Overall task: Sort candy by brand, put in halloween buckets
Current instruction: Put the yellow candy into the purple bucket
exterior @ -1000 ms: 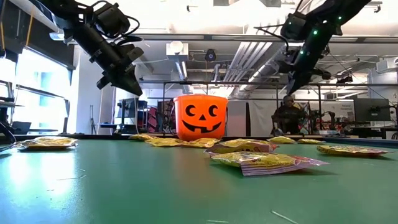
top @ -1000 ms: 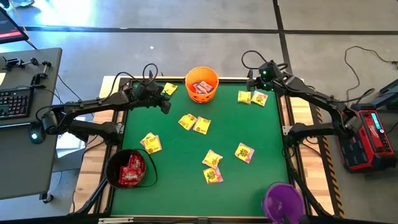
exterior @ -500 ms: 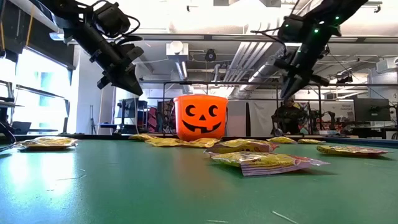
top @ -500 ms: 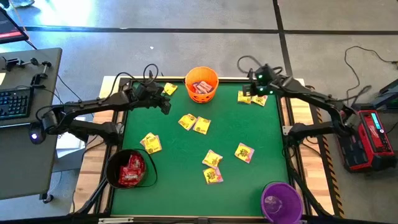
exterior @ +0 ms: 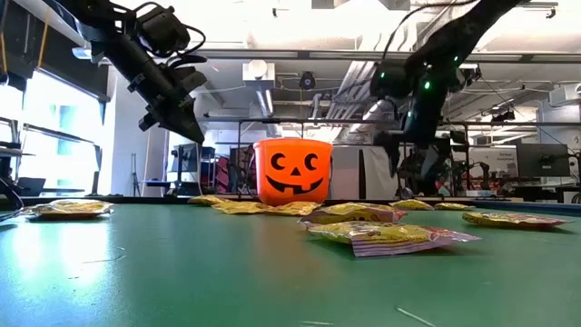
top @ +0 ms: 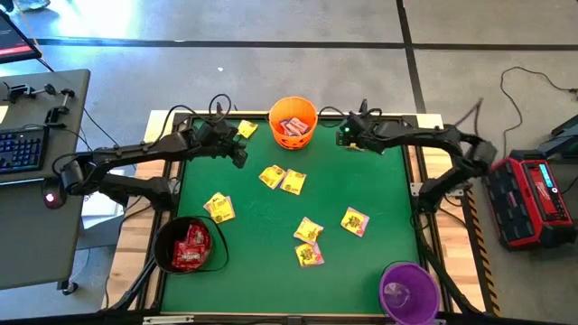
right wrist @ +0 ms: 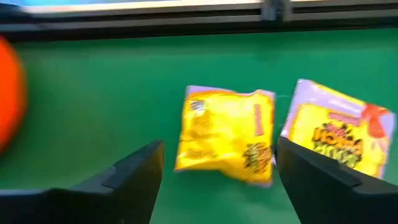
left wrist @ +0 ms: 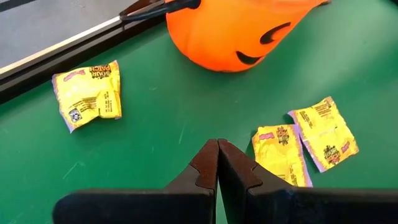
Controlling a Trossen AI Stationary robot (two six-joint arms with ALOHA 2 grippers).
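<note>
Yellow candy packets lie flat on the green table [top: 379, 194]. My right gripper [right wrist: 219, 155] is open and hangs over one yellow packet [right wrist: 227, 134] at the far right, a finger on either side and clear of it. A second yellow packet [right wrist: 339, 134] lies beside it. In the high view my right gripper [top: 348, 135] stands just right of the orange bucket [top: 293, 122]. My left gripper [left wrist: 217, 163] is shut and empty, raised left of that bucket. The black bucket [top: 190, 246] holds red candy. The purple bucket [top: 411, 291] stands at the near right.
More yellow packets are scattered: one at the far left [top: 246, 128], two mid-table [top: 282, 179], two at the left [top: 219, 207], three toward the near right [top: 310, 242]. A raised dark frame [top: 271, 115] edges the table. A desk with a keyboard [top: 20, 149] stands at the left.
My right gripper has swung from the far right corner toward the table's left and come down over the two yellow packets beside the orange bucket. Its wrist has rolled and its fingers have opened.
</note>
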